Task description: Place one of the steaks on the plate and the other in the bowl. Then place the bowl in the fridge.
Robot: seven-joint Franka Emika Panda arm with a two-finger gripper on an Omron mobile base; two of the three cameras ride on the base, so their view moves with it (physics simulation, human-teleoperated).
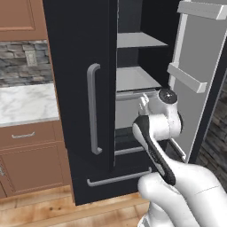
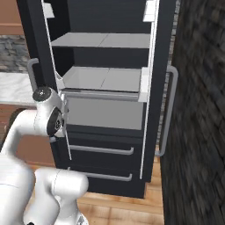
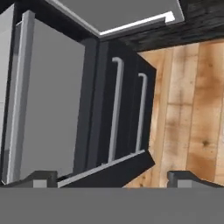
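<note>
Fridge (image 2: 105, 26) right door open, grey shelves (image 2: 103, 79) bare. Gripper (image 3: 111, 177) by the left door's edge, fingers (image 3: 186, 177) apart, empty. Likely fridge step; next needs the bowl fetched.

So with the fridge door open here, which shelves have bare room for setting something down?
Both grey shelves in the fridge look bare: the upper shelf and the middle shelf above the two drawers. The gripper, jaws open, is by the left door's edge, just below the middle shelf, so passing a hand there is tighter.
</note>
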